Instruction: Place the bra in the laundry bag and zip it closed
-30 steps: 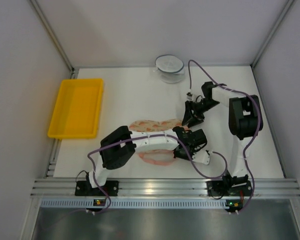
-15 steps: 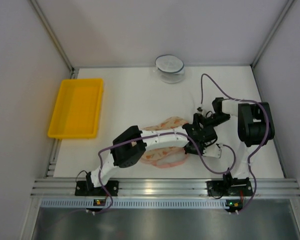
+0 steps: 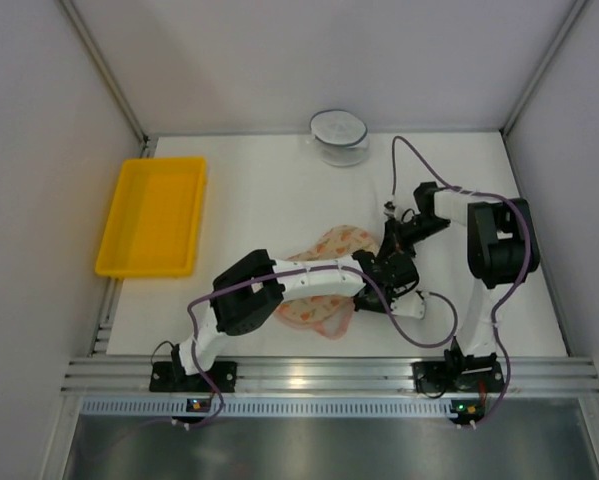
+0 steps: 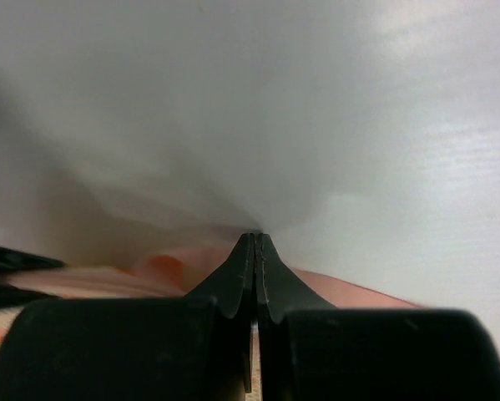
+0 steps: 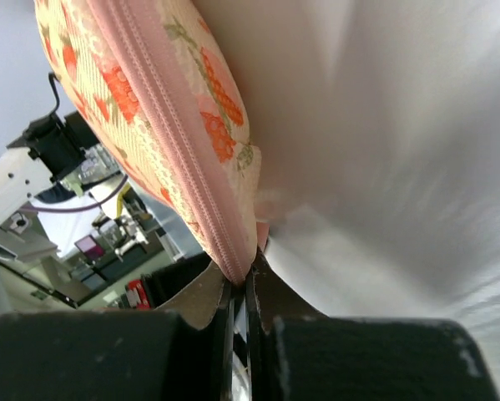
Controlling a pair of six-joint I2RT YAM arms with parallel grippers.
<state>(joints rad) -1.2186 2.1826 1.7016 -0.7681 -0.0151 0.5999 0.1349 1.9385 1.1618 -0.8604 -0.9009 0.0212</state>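
The laundry bag (image 3: 331, 243), cream with an orange print and pink zip edging, lies folded in the middle of the table under my left forearm. My right gripper (image 3: 391, 243) is at its right end. In the right wrist view this gripper (image 5: 248, 271) is shut on the pink zip edge of the laundry bag (image 5: 149, 100). My left gripper (image 3: 384, 272) sits just below it, also at the bag's right end. Its jaws (image 4: 256, 238) are pressed together, with pink fabric (image 4: 341, 288) right behind the tips; whether anything is pinched does not show. The bra is hidden.
A yellow plastic tray (image 3: 151, 215) lies at the table's left edge. A clear round bowl (image 3: 339, 135) stands at the back centre. Grey walls close the table in on three sides, and both arms' purple cables loop near the bag.
My right gripper came to the bag's right end and shut on the zip edge. The left arm shifted right and back a little, and the bag's upper half turned up.
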